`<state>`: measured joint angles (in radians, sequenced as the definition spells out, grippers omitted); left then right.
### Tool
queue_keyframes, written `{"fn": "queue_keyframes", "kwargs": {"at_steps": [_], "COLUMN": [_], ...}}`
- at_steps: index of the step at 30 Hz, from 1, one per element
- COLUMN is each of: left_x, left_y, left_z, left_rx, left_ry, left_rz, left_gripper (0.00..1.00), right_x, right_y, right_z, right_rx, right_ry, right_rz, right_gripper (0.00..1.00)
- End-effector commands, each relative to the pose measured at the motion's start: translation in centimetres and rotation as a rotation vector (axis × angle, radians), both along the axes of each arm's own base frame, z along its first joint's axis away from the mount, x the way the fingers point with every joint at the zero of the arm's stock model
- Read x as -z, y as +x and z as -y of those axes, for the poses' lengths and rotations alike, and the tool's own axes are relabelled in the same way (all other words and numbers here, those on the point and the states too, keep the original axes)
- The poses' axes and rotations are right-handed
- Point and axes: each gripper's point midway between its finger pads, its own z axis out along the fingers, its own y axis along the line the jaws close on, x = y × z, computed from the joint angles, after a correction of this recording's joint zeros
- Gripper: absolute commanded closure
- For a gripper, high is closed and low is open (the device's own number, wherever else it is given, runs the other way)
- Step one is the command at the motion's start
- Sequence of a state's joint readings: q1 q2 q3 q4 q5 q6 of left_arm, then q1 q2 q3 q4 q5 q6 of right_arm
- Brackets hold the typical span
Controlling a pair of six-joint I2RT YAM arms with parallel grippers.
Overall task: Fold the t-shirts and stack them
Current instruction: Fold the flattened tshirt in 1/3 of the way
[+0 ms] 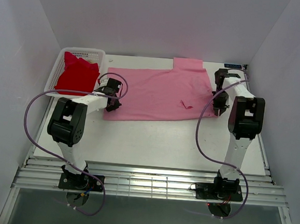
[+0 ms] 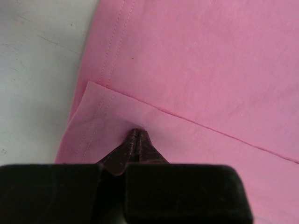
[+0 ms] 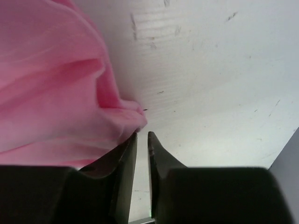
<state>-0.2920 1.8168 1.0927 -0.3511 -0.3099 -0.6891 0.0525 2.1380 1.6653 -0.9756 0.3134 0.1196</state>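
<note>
Found the pink t-shirt (image 1: 156,94) spread mostly flat over the far middle of the table (image 1: 163,144), one sleeve poking toward the back wall and a small crease turned up near its right side. Noted the red t-shirt (image 1: 76,75) bunched inside the white mesh basket (image 1: 84,50) at the far left corner, just beside the pink one's left edge. Saw the left hand (image 1: 113,103) down at the near-left corner of the pink t-shirt (image 2: 210,60). From its wrist view, saw that left hand (image 2: 136,133) pinched tight on a turned-over flap of hem, paler side up, with a stitched seam running alongside. Placed the right hand (image 1: 219,104) at the shirt's right edge. Up close, saw the right hand (image 3: 142,135) parted by only a narrow slit with bare table showing through it, nothing between the fingers, and a rumpled fold of the pink t-shirt (image 3: 46,93) touching the tip of one finger.
</note>
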Motion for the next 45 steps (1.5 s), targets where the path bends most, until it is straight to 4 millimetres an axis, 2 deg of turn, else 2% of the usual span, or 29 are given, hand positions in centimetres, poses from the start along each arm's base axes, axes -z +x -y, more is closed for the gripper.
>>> {"fn": "queue_keyframes", "kwargs": {"at_steps": [1, 2, 5, 9, 12, 18, 22, 25, 35, 45], "left_x": [1.1, 0.7, -0.9, -2.2, -2.3, -1.8, -1.8, -1.9, -1.9, -1.5], "left_y": [-2.4, -2.2, -1.3, -1.0, -1.2, -2.0, -2.3, -2.2, -2.7, -3.4], "left_z": [-1.1, -0.9, -0.3, 0.2, 0.1, -0.3, -0.5, -0.6, -0.8, -1.0], "left_rx": [0.031, 0.037, 0.061, 0.077, 0.083, 0.082, 0.075, 0.074, 0.070, 0.069], "left_ry": [0.035, 0.031, 0.016, 0.002, 0.006, 0.017, 0.023, 0.028, 0.036, 0.037], "left_rz": [-0.123, -0.112, -0.065, -0.035, -0.033, -0.052, -0.058, -0.058, -0.066, -0.080], "left_gripper": [1.00, 1.00, 1.00, 1.00, 1.00, 1.00, 1.00, 1.00, 1.00, 1.00], "right_x": [-7.1, -8.5, -10.2, -8.9, -7.6, -3.8, -2.1, -1.6, -0.9, -2.2], "right_y": [4.7, 5.8, 7.7, 9.3, 9.9, 8.9, 7.8, 7.5, 8.5, 10.1], "right_z": [-2.4, -2.7, -3.1, -3.2, -3.0, -3.1, -3.3, -3.2, -2.8, -2.1], "right_rx": [-0.054, -0.060, -0.068, -0.061, -0.056, -0.065, -0.064, -0.069, -0.079, -0.081], "right_ry": [0.134, 0.148, 0.169, 0.165, 0.151, 0.166, 0.177, 0.172, 0.154, 0.130], "right_rz": [0.270, 0.320, 0.381, 0.351, 0.332, 0.234, 0.191, 0.188, 0.196, 0.244], "right_gripper": [0.77, 0.74, 0.63, 0.60, 0.60, 0.60, 0.60, 0.60, 0.62, 0.61]}}
